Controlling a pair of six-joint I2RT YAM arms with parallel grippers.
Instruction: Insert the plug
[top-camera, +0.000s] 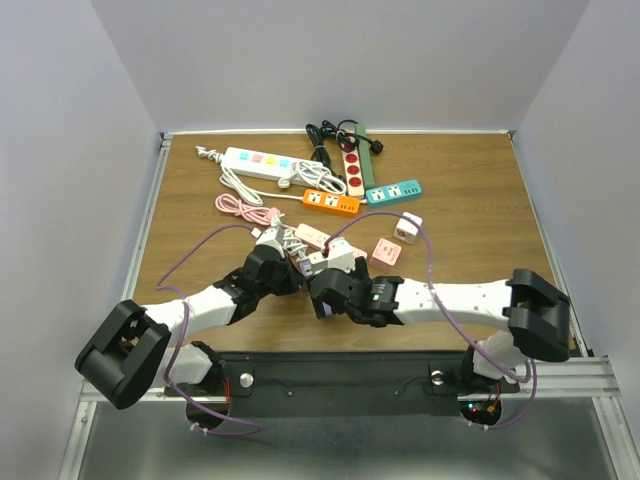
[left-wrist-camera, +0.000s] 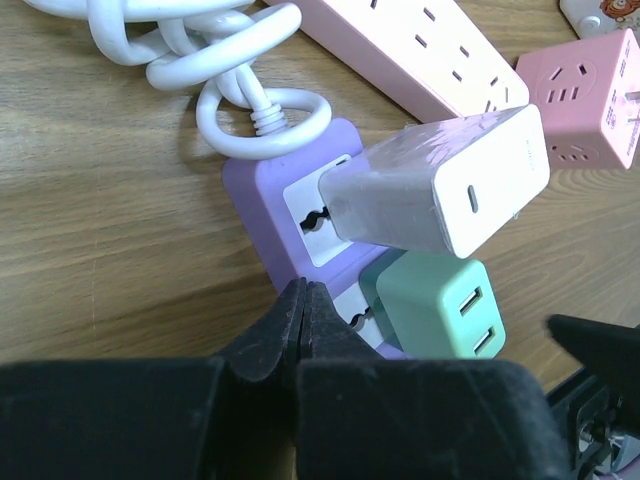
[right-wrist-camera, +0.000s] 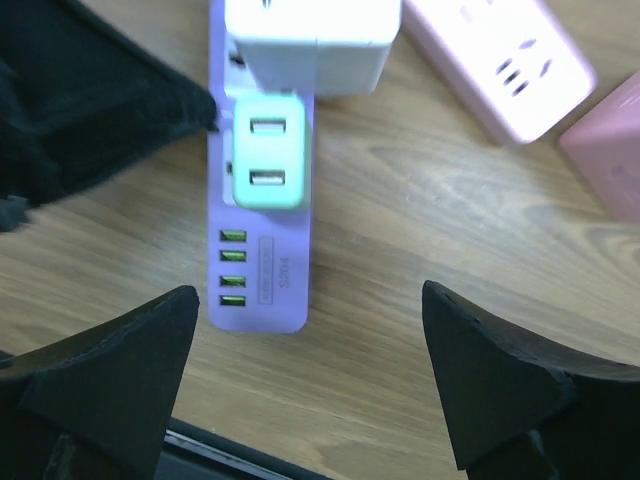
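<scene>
Green plug (right-wrist-camera: 268, 150) sits in the purple strip (right-wrist-camera: 258, 295), straight ahead of the right gripper (right-wrist-camera: 310, 300). Its fingers stand wide apart and hold nothing, so the plug looks seated. The left gripper (left-wrist-camera: 303, 300) has its fingers pressed together, tips at the strip's long side, probably to brace it. A tilted white adapter (left-wrist-camera: 440, 180) crowds the next socket. The pink strip (left-wrist-camera: 400, 50) and coiled white cable (left-wrist-camera: 200, 40) lie just beyond. All this is midway along the near edge of the table (top-camera: 480, 210).

purple power strip (right-wrist-camera: 258, 290), mint plug (right-wrist-camera: 265, 155), white adapter (left-wrist-camera: 440, 185)
</scene>
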